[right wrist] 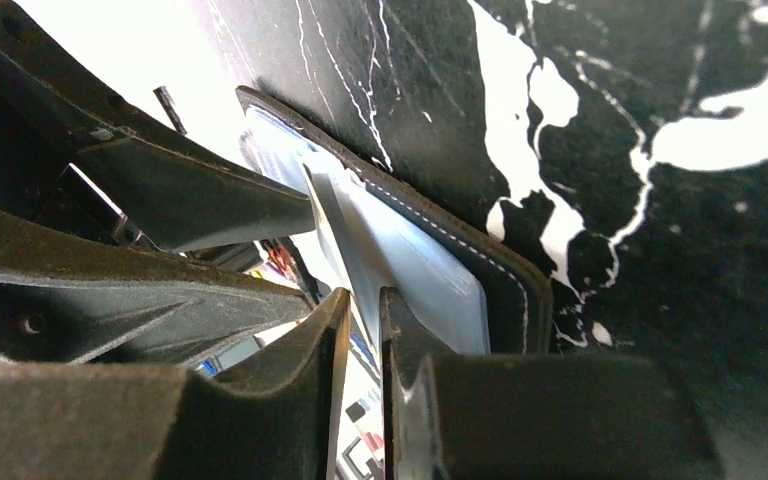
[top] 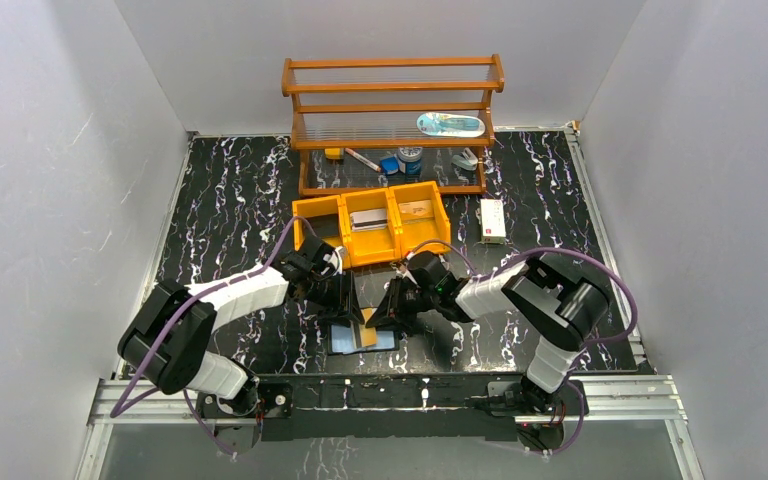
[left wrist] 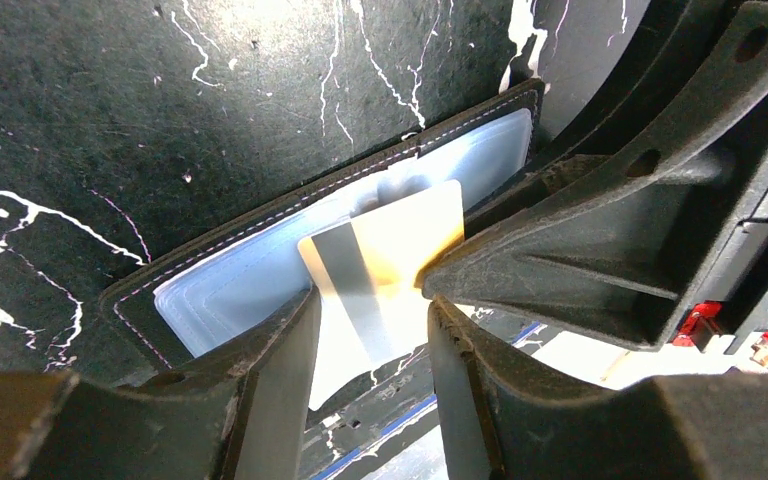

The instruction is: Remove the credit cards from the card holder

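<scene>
Black with pale stitching outside, pale blue-grey inside: the card holder [left wrist: 250,280] lies open and flat on the marbled table [top: 240,200], at its near edge between both arms. We note a tan, dark-striped credit card [left wrist: 400,240] partly out, the right gripper [right wrist: 366,295] closing on it. The left gripper [left wrist: 372,300] is spread, straddling the card.

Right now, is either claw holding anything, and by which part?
Neither yet; the right claw is closing on the card's edge, above the open wallet.
</scene>
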Robot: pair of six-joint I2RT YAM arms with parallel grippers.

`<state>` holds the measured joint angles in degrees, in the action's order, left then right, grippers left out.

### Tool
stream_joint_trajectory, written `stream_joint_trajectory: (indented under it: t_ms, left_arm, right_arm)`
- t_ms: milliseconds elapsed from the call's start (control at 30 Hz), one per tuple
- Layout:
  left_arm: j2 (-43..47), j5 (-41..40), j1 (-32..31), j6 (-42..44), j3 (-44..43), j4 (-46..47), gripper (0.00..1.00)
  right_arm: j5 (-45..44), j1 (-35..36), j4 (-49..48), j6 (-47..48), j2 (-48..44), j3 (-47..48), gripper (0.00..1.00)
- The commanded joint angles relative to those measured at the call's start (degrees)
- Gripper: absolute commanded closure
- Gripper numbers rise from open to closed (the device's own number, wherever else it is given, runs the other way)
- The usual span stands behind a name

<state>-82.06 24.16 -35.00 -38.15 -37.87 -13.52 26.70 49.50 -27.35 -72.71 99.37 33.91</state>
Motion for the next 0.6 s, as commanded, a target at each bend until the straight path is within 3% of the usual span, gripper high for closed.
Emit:
stream_joint_trajectory:
  t_ms: [0,67,233,567]
  left_arm:
    - [0.28,-3.05,-0.43,1.14,1.15,-5.0,0.57]
    - [0.24,-3.28,-0.46,1.32,1.13,-5.11,0.57]
    - [0.86,-3.75,-0.42,1.24,1.22,-5.33,0.57]
    - [7.7,-11.1,-0.43,-0.98,0.16,-6.49,0.54]
  right_arm:
    - [-2.72,-0.19,4.89,2.28,-3.04,0.96,0.78]
    - [-2.63,-0.19,4.99,2.35,-3.28,0.98,0.88]
    - [-1.99,-0.19,5.89,2.83,-3.2,1.58,0.99]
    - [-3.5,-0.23,10.07,6.27,-4.71,3.75,1.0]
